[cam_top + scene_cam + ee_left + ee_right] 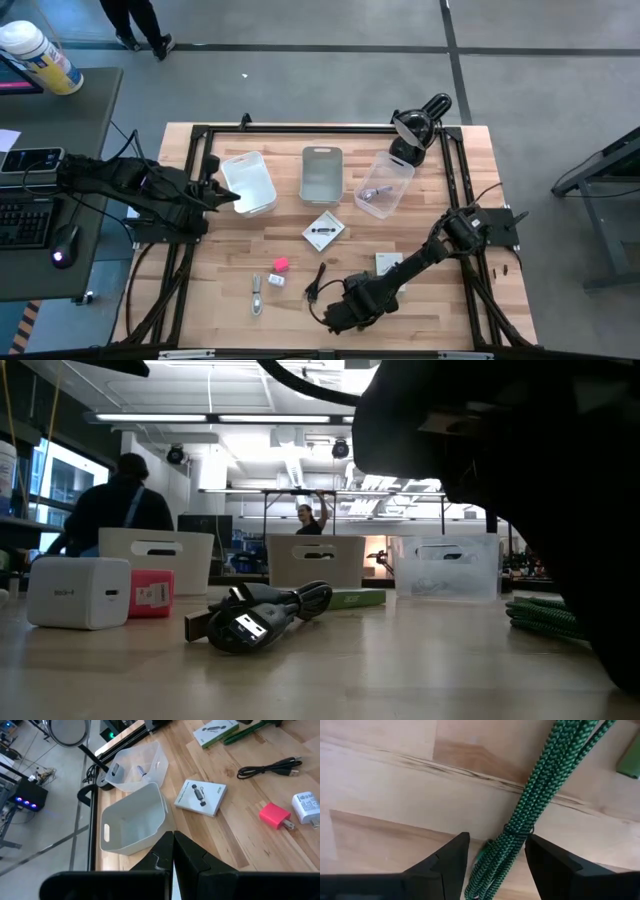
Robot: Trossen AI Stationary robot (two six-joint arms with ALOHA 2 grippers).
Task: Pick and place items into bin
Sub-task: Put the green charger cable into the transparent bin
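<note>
My right gripper (345, 310) (497, 840) is low over the table near its near edge. It is open, one finger on either side of a green braided cord bundle (520, 825) (545, 615) that lies flat on the wood. My left gripper (232, 197) (173, 837) is shut and hangs at the left rim of the white bin (250, 182). Loose on the table lie a pink block (281, 264) (274, 816), a white charger (306, 806), a black cable (318, 280) (260, 615), a silvery piece (257, 295) and a white printed card (323, 231) (201, 797).
Three bins stand in a row at the far side: white, grey (322, 172) (132, 825) and clear (385, 187) (135, 767), the clear one with small items in it. A green-and-white box (388, 263) lies beside the right arm. A black frame (300, 128) runs along the table's edges. People show in the room beyond.
</note>
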